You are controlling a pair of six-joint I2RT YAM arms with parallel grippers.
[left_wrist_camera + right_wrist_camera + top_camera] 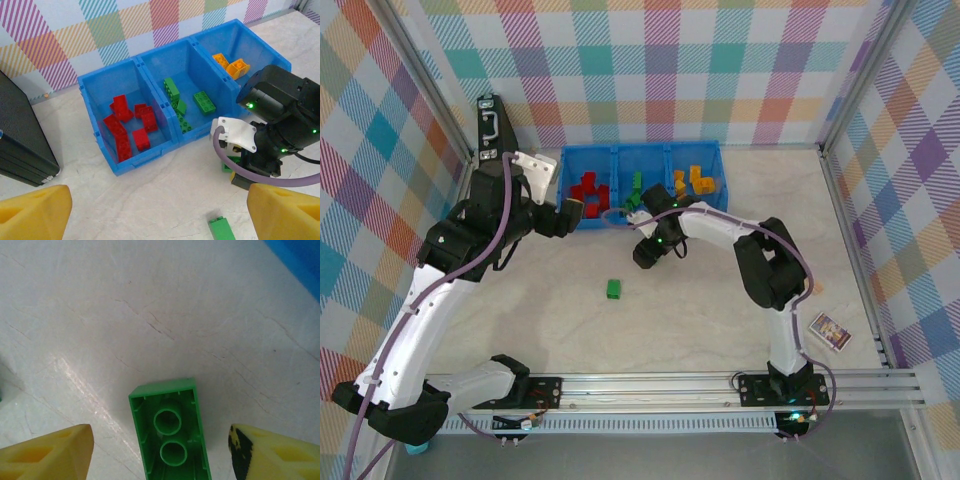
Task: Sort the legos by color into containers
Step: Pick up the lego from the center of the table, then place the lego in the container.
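Three joined blue containers (640, 150) hold sorted legos: red ones (127, 127) in the left bin, green (187, 102) in the middle, orange (230, 64) in the right. A green lego (172, 437) lies upside down on the table in front of the middle bin. My right gripper (160, 450) is open around it, with a gap on each side. Another green lego (613, 288) lies loose further toward me. My left gripper (157, 212) is open and empty over bare table before the red bin (150, 157).
A black case with a handle (492, 125) stands left of the bins. A small printed card (829, 330) lies at the right near the front rail. The right arm (280, 120) reaches across in front of the middle and right bins.
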